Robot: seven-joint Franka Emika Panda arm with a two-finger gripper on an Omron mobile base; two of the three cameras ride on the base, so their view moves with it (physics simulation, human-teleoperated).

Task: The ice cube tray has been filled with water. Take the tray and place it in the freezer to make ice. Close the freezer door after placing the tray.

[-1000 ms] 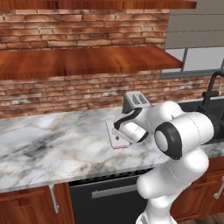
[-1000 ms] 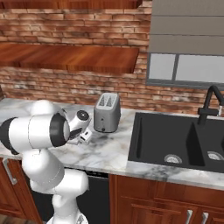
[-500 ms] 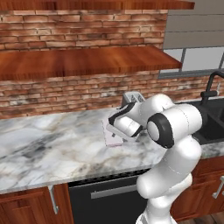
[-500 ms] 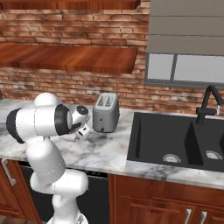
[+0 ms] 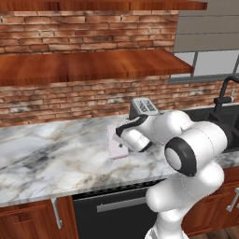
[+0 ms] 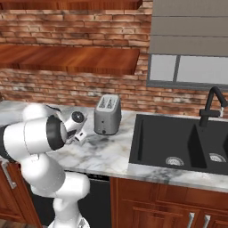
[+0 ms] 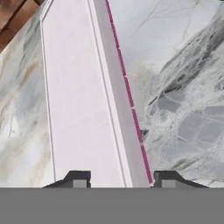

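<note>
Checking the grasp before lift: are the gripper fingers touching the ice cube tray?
Cannot tell. In the hand view one fingertip is over the ice cube tray and the other just past its pink edge, but their contact edges are hidden.

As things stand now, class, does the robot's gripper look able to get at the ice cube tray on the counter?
Probably yes. In the hand view the gripper sits right over the ice cube tray, one fingertip over its top and the other just past its pink edge, and nothing lies between. The toaster stands behind, clear of the tray.

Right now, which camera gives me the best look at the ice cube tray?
The hand view: the ice cube tray runs long and close up on the marble counter, pink edge clear. The left base view shows a pale corner beside the wrist. In the right base view I cannot make it out.
</note>
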